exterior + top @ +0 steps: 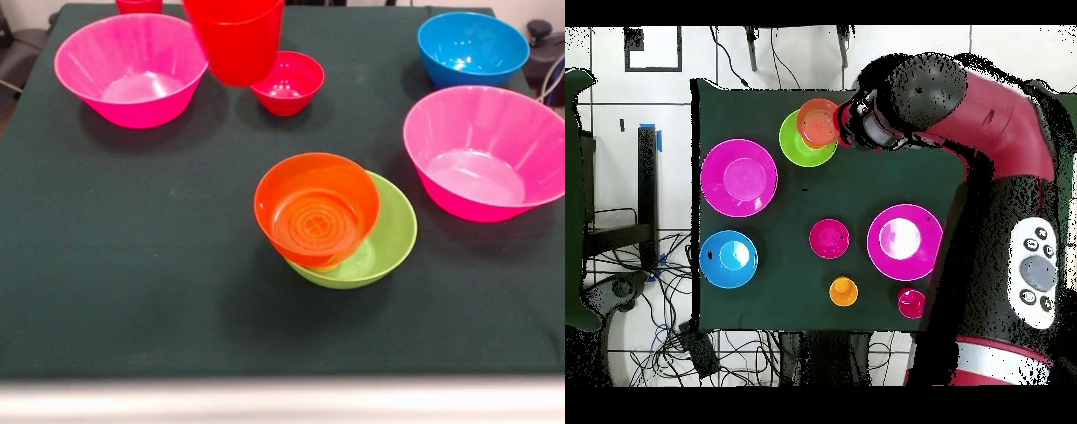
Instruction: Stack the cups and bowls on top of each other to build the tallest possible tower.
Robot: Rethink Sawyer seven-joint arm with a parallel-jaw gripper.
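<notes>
The tower stands mid-table: a lime-green bowl (388, 238) (793, 148) with an orange bowl (316, 208) (818, 122) raised and tilted on top; what bears the orange bowl is hidden. A red cup (234, 40) hangs upright above the table, left of the tower and about as far back, its rim cut by the picture's top. My gripper (861, 120) shows only in the overhead view, beside the orange bowl, shut on this cup, which the arm hides there. An orange cup (843, 292) and a second red cup (910, 302) (139, 4) stand near the robot's side.
Two hot-pink bowls (132, 66) (490, 150) flank the table. A blue bowl (472, 49) (728, 258) and a small crimson bowl (287, 82) (829, 238) sit toward the far side. The table's front edge (282, 375) lies close to the tower. Cables lie on the floor (715, 350).
</notes>
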